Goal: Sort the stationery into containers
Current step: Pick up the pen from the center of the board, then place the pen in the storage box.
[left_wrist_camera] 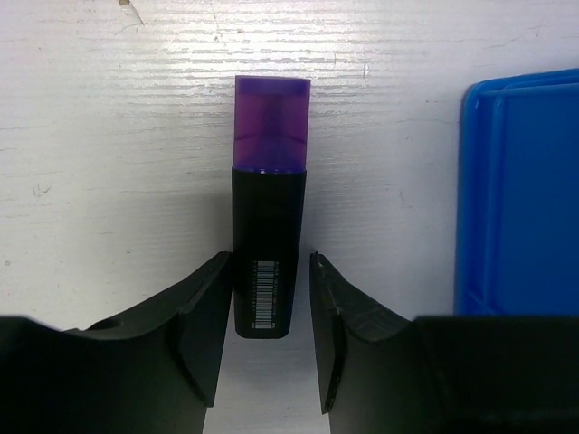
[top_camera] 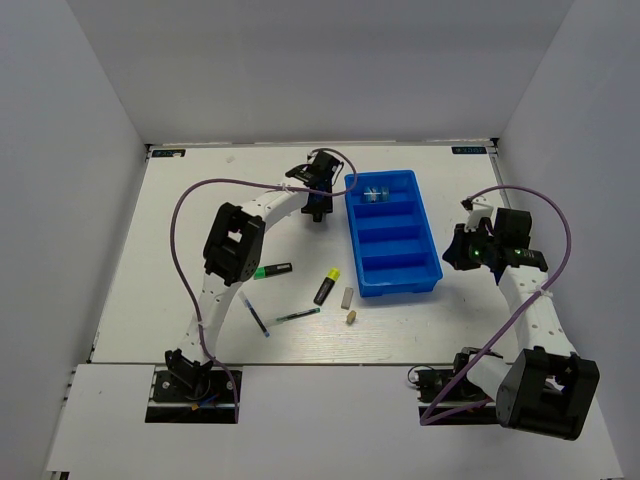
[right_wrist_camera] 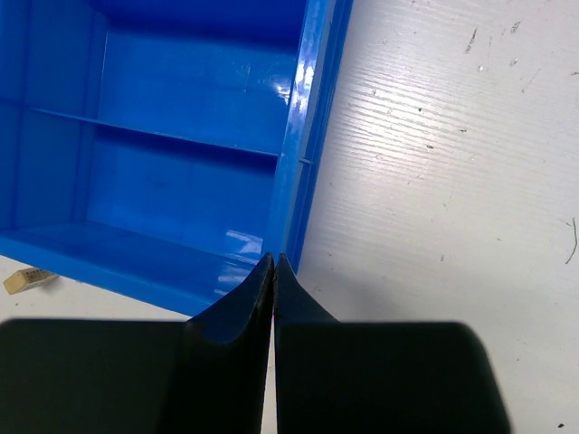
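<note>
Stationery lies loose on the table [top_camera: 140, 290], between its middle and its near edge, left of the blue tray [top_camera: 400, 290]. We see a green highlighter [top_camera: 272, 270] furthest left and a yellow highlighter [top_camera: 326, 286] nearer the tray. A grey eraser [top_camera: 347, 297] sits just beside the tray's near left corner, and a tan piece [top_camera: 351, 317] lies a little nearer the table's near edge. A green pen [top_camera: 298, 316] and a blue pen [top_camera: 258, 318] lie apart from each other, closest to that edge.

The tray stands right of the table's middle, its four compartments stacked from far to near. A small pack [top_camera: 376, 193] rests in the compartment nearest the far edge.

The left gripper [left_wrist_camera: 269, 262] is just off the tray's far left corner. It is about half open, and its two fingers stand on either side of the black barrel of a purple highlighter [left_wrist_camera: 270, 208]. The barcode end sits between them and the purple cap points away from the wrist. The tray's wall stands close on one side. The highlighter rests on the table.

The right gripper [right_wrist_camera: 273, 271] hangs at the tray's right wall, close to its near right corner. Its fingers are pressed together with nothing between them, and their tips are over the tray's rim.
</note>
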Action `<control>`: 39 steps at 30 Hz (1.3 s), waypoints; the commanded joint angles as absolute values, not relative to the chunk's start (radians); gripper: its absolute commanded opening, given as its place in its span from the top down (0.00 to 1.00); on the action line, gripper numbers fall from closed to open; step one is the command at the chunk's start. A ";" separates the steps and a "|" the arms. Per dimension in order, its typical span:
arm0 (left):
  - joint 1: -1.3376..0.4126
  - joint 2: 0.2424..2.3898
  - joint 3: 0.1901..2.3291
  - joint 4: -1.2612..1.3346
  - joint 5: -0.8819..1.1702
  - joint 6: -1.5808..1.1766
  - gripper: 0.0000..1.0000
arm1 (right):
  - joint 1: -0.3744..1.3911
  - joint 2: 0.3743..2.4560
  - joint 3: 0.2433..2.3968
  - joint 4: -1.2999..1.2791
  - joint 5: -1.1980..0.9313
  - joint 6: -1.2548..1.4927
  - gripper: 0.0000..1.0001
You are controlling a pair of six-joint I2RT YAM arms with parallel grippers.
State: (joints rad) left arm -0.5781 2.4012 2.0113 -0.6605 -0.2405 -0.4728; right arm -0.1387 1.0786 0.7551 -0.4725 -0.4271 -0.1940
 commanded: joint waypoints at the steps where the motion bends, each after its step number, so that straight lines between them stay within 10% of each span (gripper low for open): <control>1: -0.583 2.408 2.033 -0.689 -0.238 -0.485 0.50 | -0.149 1.075 0.761 -0.480 -0.454 -0.203 0.98; 12: -0.589 2.315 1.956 -0.695 -0.252 -0.427 0.89 | -0.164 1.072 0.764 -0.485 -0.479 -0.198 0.98; 27: -0.699 1.934 1.776 -0.568 -0.063 -0.192 1.00 | -0.167 1.094 0.761 -0.502 -0.511 -0.209 0.88; 39: -0.802 2.098 1.986 -0.554 0.065 0.221 1.00 | -0.178 1.100 0.761 -0.509 -0.515 -0.206 0.88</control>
